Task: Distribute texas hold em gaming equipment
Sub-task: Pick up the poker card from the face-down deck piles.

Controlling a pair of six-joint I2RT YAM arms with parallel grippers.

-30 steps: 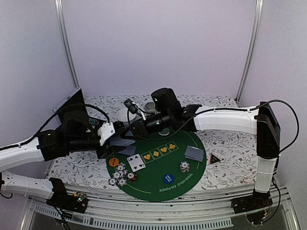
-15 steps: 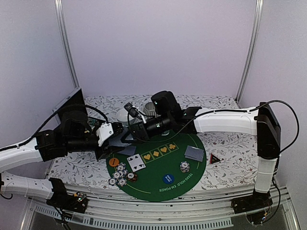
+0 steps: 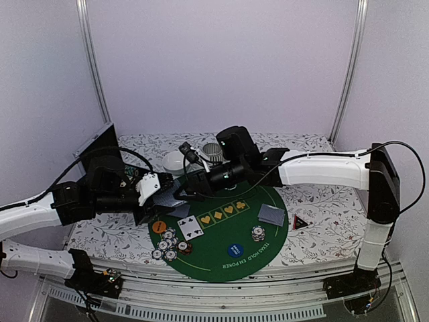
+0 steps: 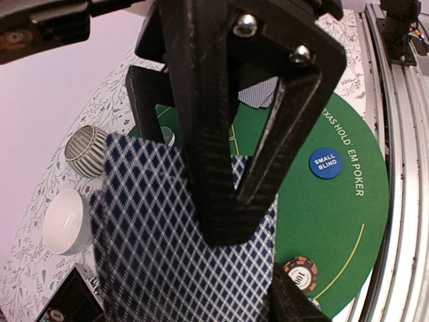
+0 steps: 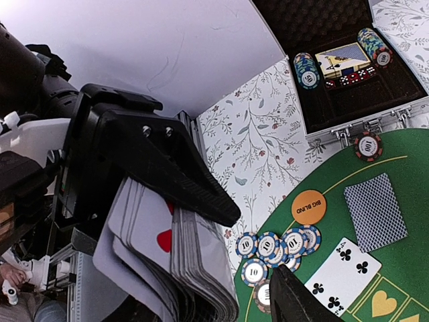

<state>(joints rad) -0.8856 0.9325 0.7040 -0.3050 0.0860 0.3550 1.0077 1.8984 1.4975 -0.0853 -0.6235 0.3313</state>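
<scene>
Top external view: left hand gripped a fan of cards above the green mat

Nearest the camera, a metal rail (image 3: pixel 234 303) ran along the front of the bench (image 3: pixel 322 194), which was covered by a white cloth printed with grey leaves. On the cloth lay a round green mat (image 3: pixel 214 263). A blue disc (image 3: pixel 234 251) sat near the mat's front edge. To the left, a cluster of striped chips (image 3: pixel 167 245) lay beside an orange disc (image 3: pixel 158 227) and a face-up card (image 3: pixel 190 228).

On the mat's right lay a short chip stack (image 3: pixel 258 233) and a face-down card (image 3: pixel 271 215). A red-black triangle (image 3: pixel 299 222) sat just off the mat on the cloth.

Over the mat's far left edge, the left hand (image 3: pixel 163 198) clamped a fan of cards (image 4: pixel 154 255) with blue diamond backs. The right hand (image 3: pixel 190 182) hung just beside the fan. Only one of its fingers (image 5: pixel 289 303) showed, but it stood part open.

Beyond them stood a white bowl (image 3: pixel 175 161), a striped bowl (image 3: pixel 213 151) and an open silver case (image 3: pixel 100 155). Plain pale walls and two metal posts (image 3: pixel 348 67) closed in the space.
</scene>
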